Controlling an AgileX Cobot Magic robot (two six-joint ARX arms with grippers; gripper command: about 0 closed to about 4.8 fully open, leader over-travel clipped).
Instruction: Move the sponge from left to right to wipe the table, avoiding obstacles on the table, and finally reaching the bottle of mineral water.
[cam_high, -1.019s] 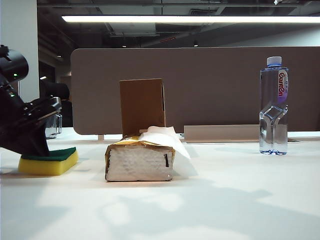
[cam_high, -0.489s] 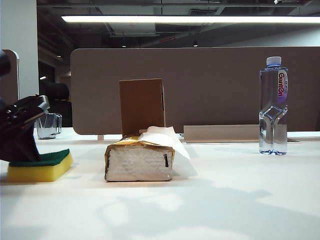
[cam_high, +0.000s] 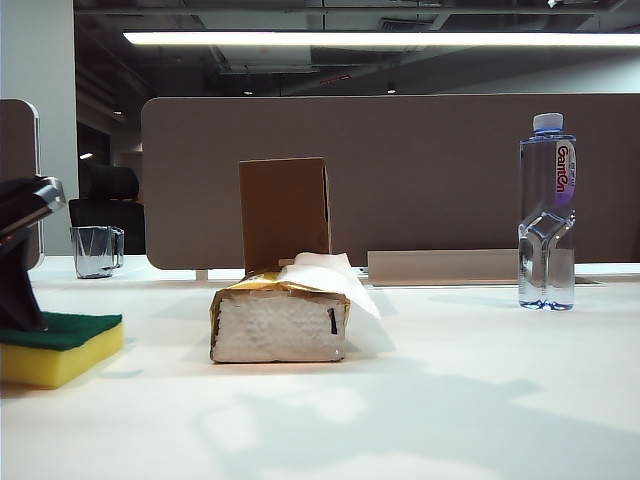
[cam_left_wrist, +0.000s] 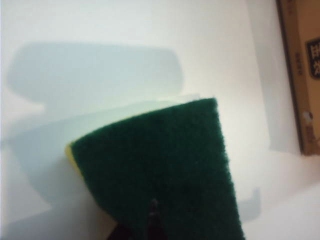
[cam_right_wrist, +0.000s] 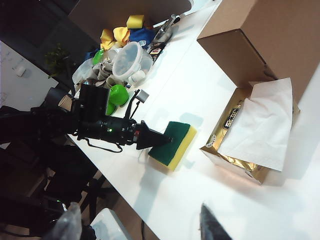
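Looking across the table from outside, you see the left gripper pressed on the sponge at the far left, with the tissue pack and cardboard box between it and the bottle of mineral water. Its wrist view shows clenched fingertips bearing on the green pad for wiping. From the right wrist view, you see the right gripper parked partly open, empty and clear.

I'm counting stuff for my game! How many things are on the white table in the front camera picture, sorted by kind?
Sponge: 1
Tissue pack: 1
Cardboard box: 1
Mineral water bottle: 1
Glass mug: 1
Total: 5
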